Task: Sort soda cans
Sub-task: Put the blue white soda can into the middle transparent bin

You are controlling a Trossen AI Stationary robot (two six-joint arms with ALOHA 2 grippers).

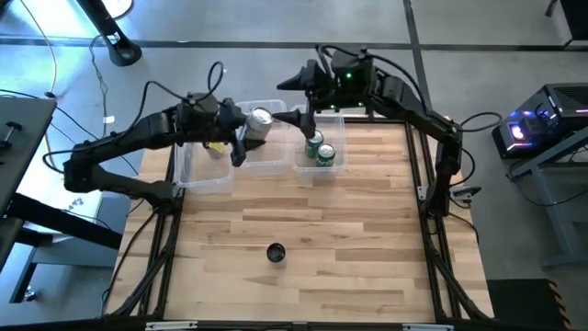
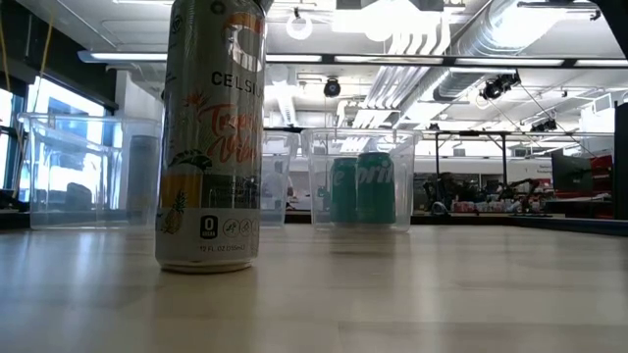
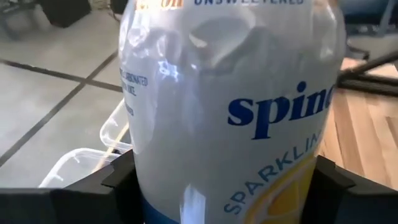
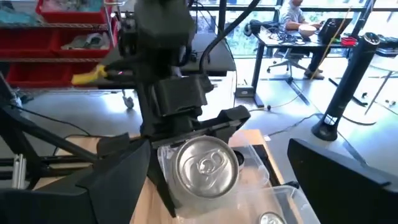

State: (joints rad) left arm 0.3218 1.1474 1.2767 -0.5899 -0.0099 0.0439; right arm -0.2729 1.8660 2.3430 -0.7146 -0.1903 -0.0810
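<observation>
A: Item one, the held can?
B: Silver Spindrift sparkling-water can (image 3: pixel 249 106), clamped between the fingers of the left gripper (image 1: pixel 246 133). It hangs tilted above the middle clear bin (image 1: pixel 266 164) at the bench's far edge, silver top turned toward the right arm.

A: Right gripper?
B: Right gripper (image 1: pixel 308 124), jaws spread wide with nothing between them, above the right-hand clear bin (image 1: pixel 335 167) at the far edge. Its own camera looks past both dark fingers at the silver can's top (image 4: pixel 207 165) and the left gripper around that can.

A: Contents of the right-hand bin?
B: Two green cans (image 1: pixel 320 147), upright, side by side and touching or nearly so. From bench height they read as green Sprite cans (image 2: pixel 363 188) behind the clear wall.

A: Left-hand bin?
B: Clear bin (image 1: pixel 204 179) nearest the far left corner. A grey upright can (image 2: pixel 143 178) shows through its wall from bench height; something yellow shows in it from above, partly hidden under the left arm.

A: Anything loose on the bench?
B: One can (image 1: pixel 276 253), upright, alone near the front edge, about mid-width, well apart from the bins. From above it looks dark; close to the low camera it shows a silver Celsius label (image 2: pixel 212 137) with orange script.
</observation>
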